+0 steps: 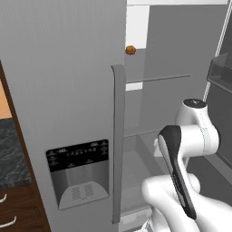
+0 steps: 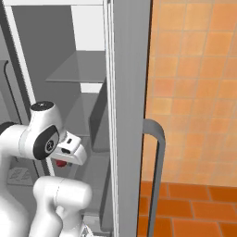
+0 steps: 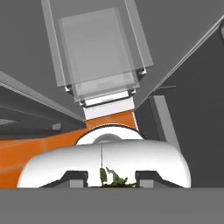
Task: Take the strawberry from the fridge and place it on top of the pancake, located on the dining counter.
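Fridge: the tall grey steel two-door fridge [image 1: 63, 90] stands with its right door swung open and its left door shut. The shut door carries a long vertical handle [image 1: 118, 145] and a black-edged dispenser panel [image 1: 79, 174] at about 7 o'clock in the left base view. In the right base view the open door shows edge-on, its own handle [image 2: 157, 176] at 4 o'clock.

Shelves: grey shelves [image 1: 156, 79] sit inside the open compartment, with a pale drawer or bin [image 3: 103, 61] at 12 o'clock in the hand view.

Wall and floor: an orange tiled wall [image 2: 194, 83] fills the right of the right base view, above a darker orange tiled floor [image 2: 190, 208].

Arm: the white arm [image 1: 190, 149] is in front of the open compartment at mid height.

Pincer: the white two-finger gripper [image 2: 62, 162] points downward, at 8 o'clock in the right base view. Whether its fingers are spread or pinching, I cannot tell.

Strawberry: the tiny red roundish strawberry [image 2: 61, 162] shows just under the hand, right at the gripper; its green leaves [image 3: 114, 179] lie between the two dark finger tips at 6 o'clock in the hand view.

Other item: a tiny orange-brown round item [image 1: 130, 50] rests on an upper shelf, well above the arm.
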